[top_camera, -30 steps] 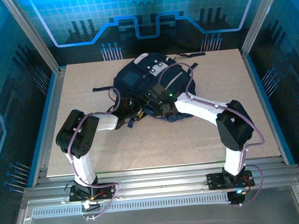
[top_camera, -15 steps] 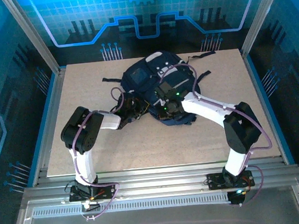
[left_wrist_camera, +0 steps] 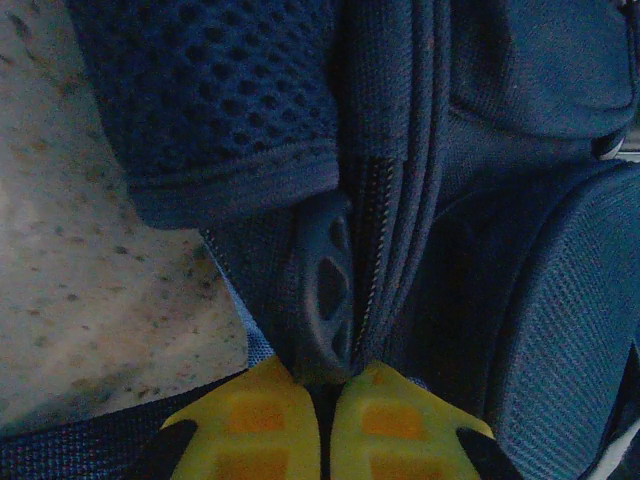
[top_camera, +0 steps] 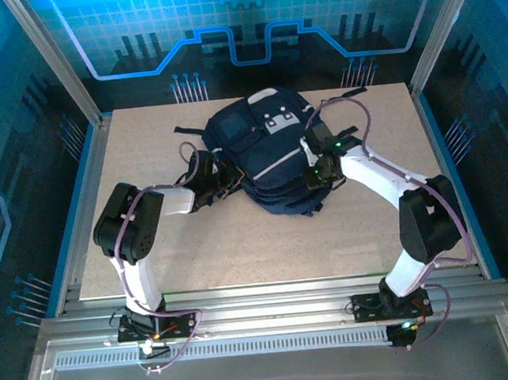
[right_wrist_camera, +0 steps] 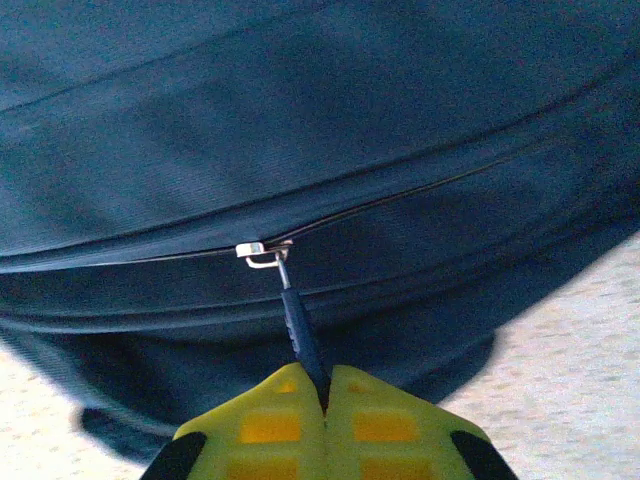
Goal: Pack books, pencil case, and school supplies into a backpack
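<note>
your backpack point(top_camera: 264, 153) lies flat on the far half of the table point(top_camera: 356, 234), about midway between left and right, with its pocketed front face up and its dark straps point(top_camera: 191, 131) trailing out at the far left and far right corners. in the right wrist view the backpack point(right_wrist_camera: 300, 120) is a broad sweep of navy cloth crossed by a zip point(right_wrist_camera: 420, 190). the zip looks shut to the left of the silver slider point(right_wrist_camera: 262, 250) and shows a thin dark gap to its right. a dark pull cord point(right_wrist_camera: 300, 330) hangs from that slider, and your right gripper point(right_wrist_camera: 325, 395) has its yellow pads pressed together on the cord's lower end. from above, the right gripper point(top_camera: 313, 169) sits against the right side of the bag, touching it. in the left wrist view the backpack point(left_wrist_camera: 500, 250) shows a mesh panel point(left_wrist_camera: 210, 90) at the top left and a second zip seam running down the middle. a dark rubber pull tab point(left_wrist_camera: 322, 290) with oval cut-outs lies along that seam. your left gripper point(left_wrist_camera: 325, 400) is pinched on the tab's lower end, pads nearly meeting. from above, the left gripper point(top_camera: 223, 177) is against the bag's left edge. speckled table point(left_wrist_camera: 90, 250) shows at the left of that wrist view, and more of the table point(right_wrist_camera: 580, 330) at the lower right of the other.
</note>
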Available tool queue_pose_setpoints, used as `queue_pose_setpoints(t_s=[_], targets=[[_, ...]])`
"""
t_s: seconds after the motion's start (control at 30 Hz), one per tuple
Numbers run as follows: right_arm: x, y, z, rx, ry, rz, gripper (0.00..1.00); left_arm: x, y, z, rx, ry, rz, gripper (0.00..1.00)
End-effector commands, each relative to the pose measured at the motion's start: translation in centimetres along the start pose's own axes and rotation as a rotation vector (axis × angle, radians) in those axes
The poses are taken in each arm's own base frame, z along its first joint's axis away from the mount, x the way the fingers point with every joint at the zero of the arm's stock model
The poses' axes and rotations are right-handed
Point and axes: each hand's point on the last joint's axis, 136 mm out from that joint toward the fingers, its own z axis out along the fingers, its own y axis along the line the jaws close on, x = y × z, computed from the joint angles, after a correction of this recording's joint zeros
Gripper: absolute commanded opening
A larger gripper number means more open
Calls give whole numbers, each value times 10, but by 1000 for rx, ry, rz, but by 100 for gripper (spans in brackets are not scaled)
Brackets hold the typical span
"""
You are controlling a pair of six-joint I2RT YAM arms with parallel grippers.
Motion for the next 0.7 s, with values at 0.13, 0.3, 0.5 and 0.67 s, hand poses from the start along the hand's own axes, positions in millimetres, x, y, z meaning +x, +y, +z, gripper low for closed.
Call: queue_pose_setpoints(t_s=[0.13, 0.3, 0.5, 0.67], targets=[[-12, -63, -12, 201, -33, -41, 0, -64, 33, -32, -144, -133, 26, 0], [-23, -4, -6, 47, -67, -159, 0, -96, 22, -44, -163, -137, 45, 16], [-31, 99, -2, -203, -112, -261, 0, -94, -2, -83, -156, -144, 27, 78], [-45, 173, -11, -350, -160, -349, 0, -72, -19, -119, -97, -179, -29, 93]])
